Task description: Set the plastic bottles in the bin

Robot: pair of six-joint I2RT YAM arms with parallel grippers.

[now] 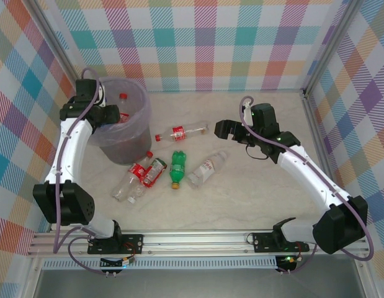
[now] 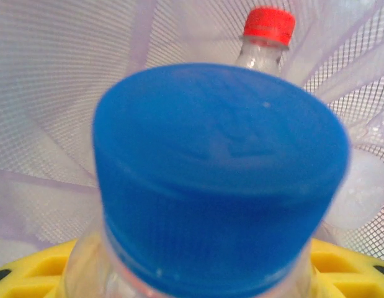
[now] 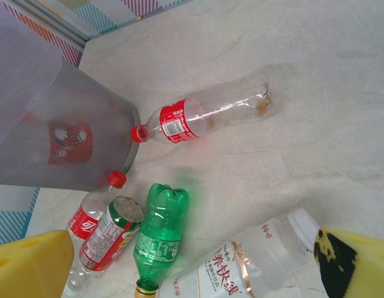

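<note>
Lilac-grey round plastic bin (image 1: 133,139) holds a red-capped clear bottle (image 2: 266,37); left gripper (image 1: 114,115) clamps a blue-capped clear bottle (image 2: 223,174) over it; right gripper (image 1: 219,128) jaws apart.

Bright, even light is falling from overhead, leaving soft shadows beside the bin (image 1: 125,148); the blue-capped bottle (image 2: 216,180) over it is looking blurred, probably too close.
</note>
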